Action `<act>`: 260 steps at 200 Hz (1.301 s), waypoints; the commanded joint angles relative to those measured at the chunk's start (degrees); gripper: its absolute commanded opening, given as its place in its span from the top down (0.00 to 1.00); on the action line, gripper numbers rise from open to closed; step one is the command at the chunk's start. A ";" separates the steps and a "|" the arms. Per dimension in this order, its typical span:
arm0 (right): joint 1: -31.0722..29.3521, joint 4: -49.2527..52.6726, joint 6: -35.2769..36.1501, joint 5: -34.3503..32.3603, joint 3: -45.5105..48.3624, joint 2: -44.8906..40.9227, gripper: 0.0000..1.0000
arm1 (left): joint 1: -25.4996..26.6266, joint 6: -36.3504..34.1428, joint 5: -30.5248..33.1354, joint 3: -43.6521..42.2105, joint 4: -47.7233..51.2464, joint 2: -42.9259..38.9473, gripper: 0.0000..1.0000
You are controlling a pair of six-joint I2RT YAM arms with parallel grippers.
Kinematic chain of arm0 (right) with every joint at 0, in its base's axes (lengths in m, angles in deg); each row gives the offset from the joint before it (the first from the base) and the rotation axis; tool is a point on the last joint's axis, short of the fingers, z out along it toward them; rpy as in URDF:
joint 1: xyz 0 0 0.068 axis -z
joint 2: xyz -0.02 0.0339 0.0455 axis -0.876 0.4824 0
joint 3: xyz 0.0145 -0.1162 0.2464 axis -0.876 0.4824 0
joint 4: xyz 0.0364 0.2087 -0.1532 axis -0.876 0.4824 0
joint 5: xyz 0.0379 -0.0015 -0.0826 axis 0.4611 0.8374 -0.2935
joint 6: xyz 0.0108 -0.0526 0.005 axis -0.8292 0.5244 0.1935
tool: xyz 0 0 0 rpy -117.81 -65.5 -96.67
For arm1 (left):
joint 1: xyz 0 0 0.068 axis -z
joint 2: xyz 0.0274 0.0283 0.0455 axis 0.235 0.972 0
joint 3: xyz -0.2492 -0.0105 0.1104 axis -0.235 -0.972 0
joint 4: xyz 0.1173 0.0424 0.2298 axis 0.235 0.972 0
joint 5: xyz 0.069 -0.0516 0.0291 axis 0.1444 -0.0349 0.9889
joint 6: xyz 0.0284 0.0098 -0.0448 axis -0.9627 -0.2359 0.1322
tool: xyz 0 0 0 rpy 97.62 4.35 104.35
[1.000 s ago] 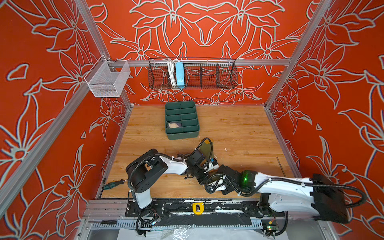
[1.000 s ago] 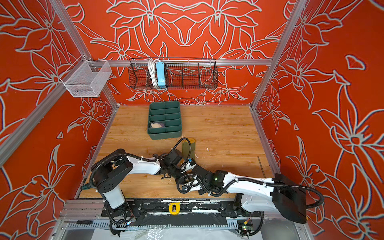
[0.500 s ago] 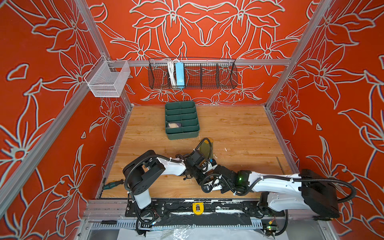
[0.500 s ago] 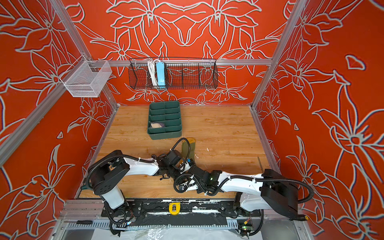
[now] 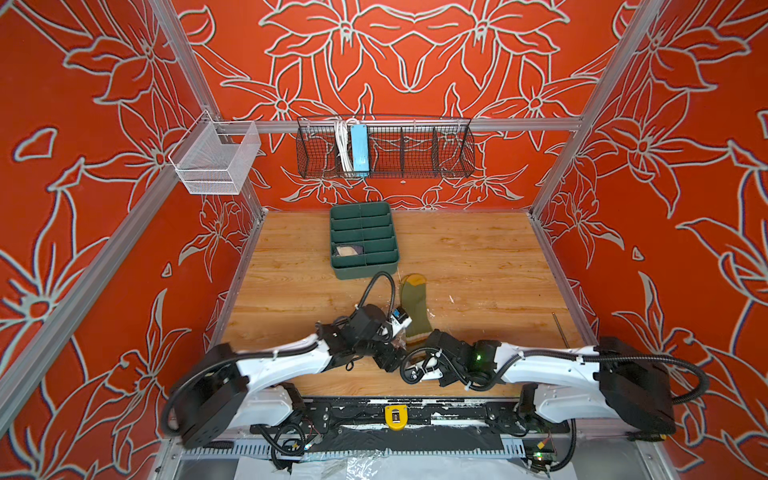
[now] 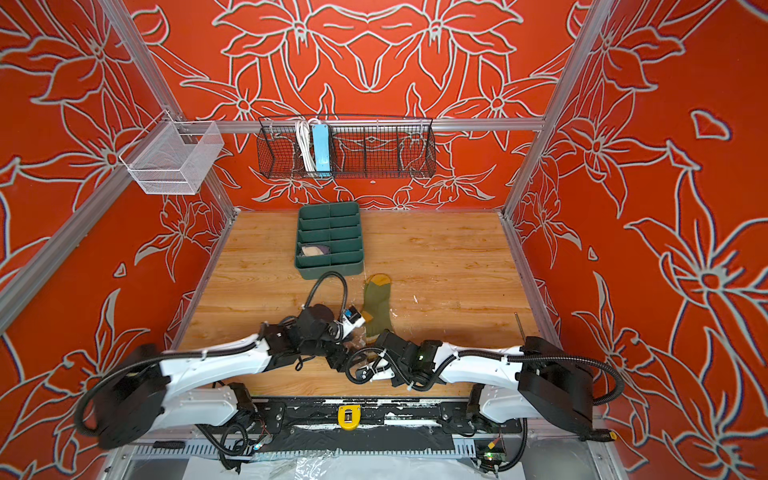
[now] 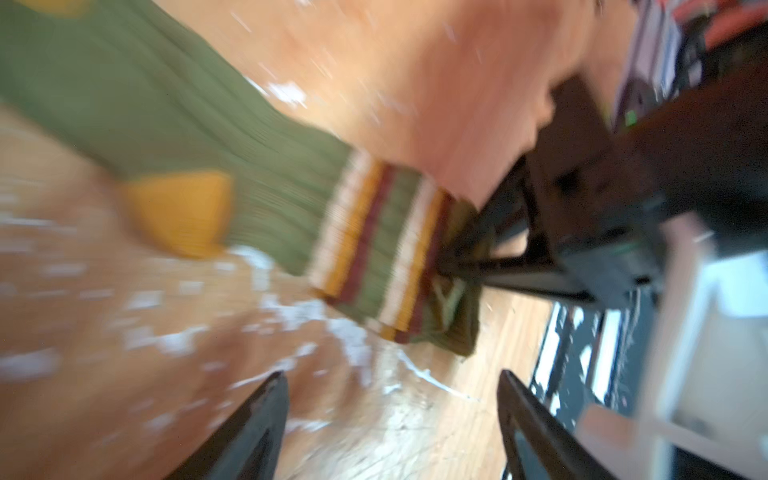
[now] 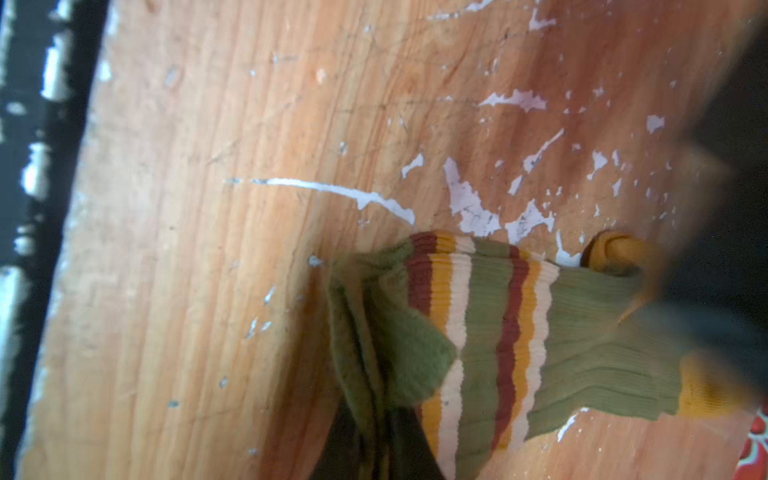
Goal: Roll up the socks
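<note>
Black right end effector point(image 8: 374, 432): jaws closed hard on the loose green edge of the cuff point(image 8: 469, 332), the fabric bunched between the dark fingers.
Left end effector point(image 7: 390, 374): jaws spread wide with nothing between them, poised over bare wood just beside the cuff; this wrist view is motion-blurred.
Cuff: banded cream, mustard and maroon over green rib, its open end crumpled where it is pinched, the rest lying on the wood.
Olive sock point(image 5: 415, 305): stretched out flat on the tabletop, cuff end at the two wrists, mustard toe point(image 5: 413, 280) pointing away toward the back; a mustard heel patch shows in both wrist views.
Arms: in both top views the two meet near the front middle, left wrist touching or almost touching the sock's side.
Tabletop point(image 5: 478, 257): wood grain, scuffed with white flecks around the sock.
Green organiser point(image 5: 365, 271): near the toe but apart from it, further back.
Pale bundle point(image 5: 349, 250): in a left-hand cell, second row from the organiser's near edge; too small to identify.
</note>
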 commanded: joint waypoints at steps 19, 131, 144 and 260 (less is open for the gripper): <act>1.55 14.86 -6.96 8.89 -9.39 7.03 1.00 | -0.02 -3.48 24.39 0.51 5.70 -28.61 0.20; 8.76 32.95 -14.77 30.03 -29.51 27.71 1.00 | 0.17 -49.96 1.87 12.55 27.10 -36.64 0.15; 9.39 32.89 -14.90 30.29 -29.51 28.12 1.00 | 1.29 -53.96 1.13 10.36 25.18 -34.88 0.15; 13.46 34.35 -13.65 31.34 -32.85 31.18 1.00 | 41.79 -61.10 47.39 -4.29 -1.39 4.97 0.30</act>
